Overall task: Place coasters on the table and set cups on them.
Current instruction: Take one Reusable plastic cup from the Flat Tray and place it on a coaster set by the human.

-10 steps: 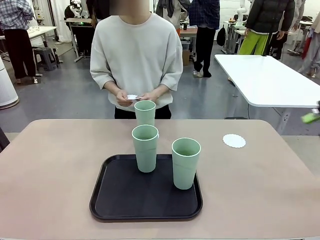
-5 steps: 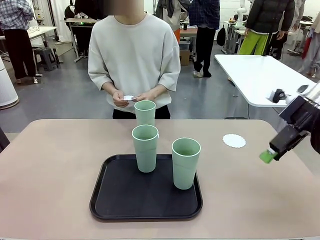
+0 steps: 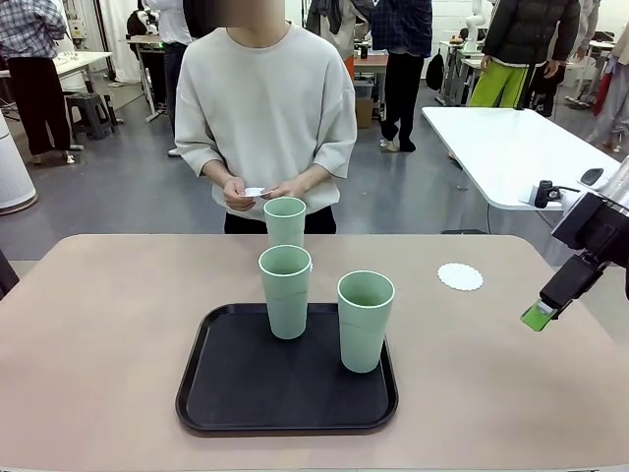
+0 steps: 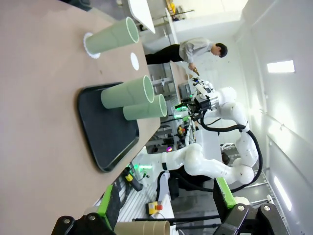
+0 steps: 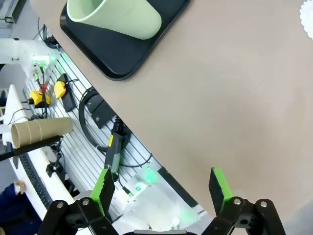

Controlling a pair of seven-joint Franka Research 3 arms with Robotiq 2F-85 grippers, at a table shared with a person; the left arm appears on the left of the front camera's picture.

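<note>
Three pale mint-green cups stand upright, long axis vertical, open mouths up, each wider at the rim than at the base. Two stand in the black tray: the left cup towards its far edge, the right cup near its right edge. Nothing shows inside them. The third cup stands on the surface just beyond the tray, and the left wrist view shows its base on a lacy white coaster. A second coaster lies flat and bare to the right, well apart from the tray. The person's hands hold a small white piece.

The right end effector hangs above the surface's right edge, fingers spread, nothing between them. The left end effector is also spread wide and empty.
</note>
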